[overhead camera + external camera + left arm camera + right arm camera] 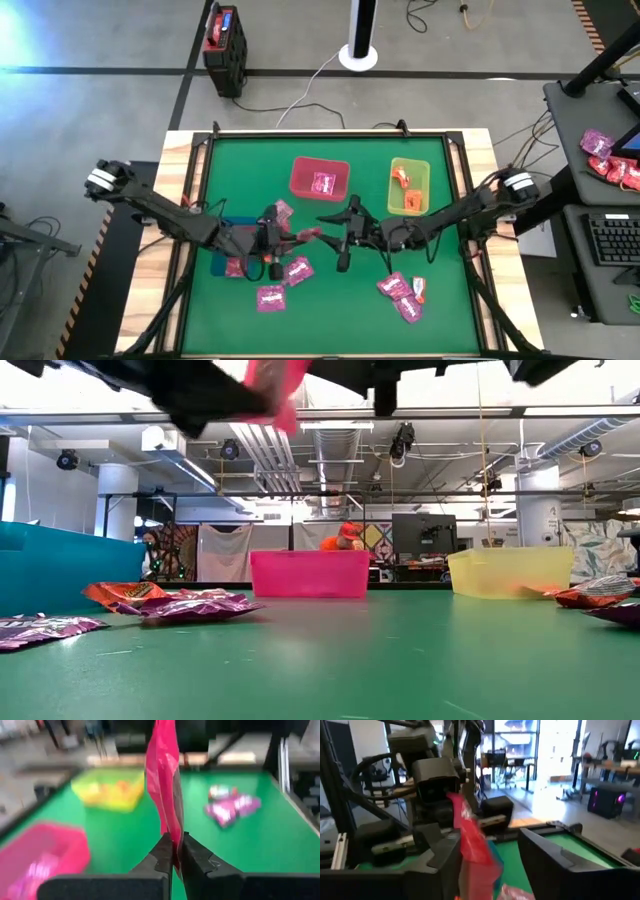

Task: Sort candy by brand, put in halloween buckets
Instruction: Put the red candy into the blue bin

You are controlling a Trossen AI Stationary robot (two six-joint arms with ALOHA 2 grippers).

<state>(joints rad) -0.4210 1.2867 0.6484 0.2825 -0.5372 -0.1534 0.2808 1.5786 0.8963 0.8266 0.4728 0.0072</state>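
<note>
Pinched between the two dark fingers of the left tool [176, 851] is a flat, shiny magenta-pink candy packet [166, 785], standing on edge and rising straight out of the closed tips. Seen from above, the left arm reaches in from the left edge of the tabletop [240, 320] to its middle, forearm low and nearly level, with the packet [305, 235] poking towards the right arm. The right arm comes in from the right edge in a mirrored pose, and the right tool [338, 240] meets the left one at the centre; its broad black fingers [555, 860] stand apart on either side of the same crinkled pink packet [472, 842], not clamping it.

Green felt-like matting covers the tabletop inside a wooden frame. Towards the far edge sit a pink-red rectangular plastic bin [318, 180] holding one magenta packet, and a translucent lime green rectangular plastic bin [408, 186] with small orange wrappers inside. A dark blue bin [60, 565] lies partly hidden under the left arm. Loose magenta and red foil packets [285, 285] lie below the left tool, and another small cluster of packets [404, 292] lies nearer the right front corner.
</note>
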